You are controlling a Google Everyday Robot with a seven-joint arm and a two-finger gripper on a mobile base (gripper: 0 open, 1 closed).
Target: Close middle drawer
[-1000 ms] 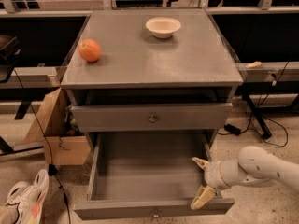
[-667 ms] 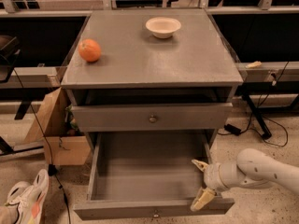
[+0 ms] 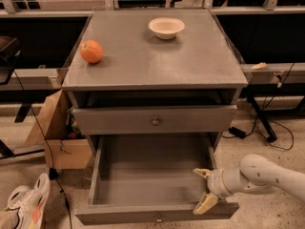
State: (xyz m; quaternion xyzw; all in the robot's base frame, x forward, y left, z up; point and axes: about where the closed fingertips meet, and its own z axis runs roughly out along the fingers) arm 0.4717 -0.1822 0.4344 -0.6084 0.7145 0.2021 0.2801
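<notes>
The middle drawer (image 3: 152, 175) is pulled far out of the grey cabinet, its long box empty. Its low front panel (image 3: 119, 214) carries a small round knob (image 3: 158, 218) at the centre. My gripper (image 3: 204, 188) reaches in from the right on a white arm (image 3: 267, 175), at the drawer's front right corner. Its tan fingers are open: one fingertip (image 3: 201, 172) lies over the inside of the drawer by the right wall, the other (image 3: 205, 205) rests against the front panel's top edge.
Above it, a taller-fronted drawer (image 3: 156, 120) with a knob stands slightly out. An orange (image 3: 91, 51) and a white bowl (image 3: 166, 27) sit on the cabinet top. A cardboard box (image 3: 62, 137) and shoes (image 3: 24, 204) lie on the floor at left, cables (image 3: 257, 128) at right.
The gripper has shifted very slightly downward at the drawer's front right corner. The drawer stands equally far out.
</notes>
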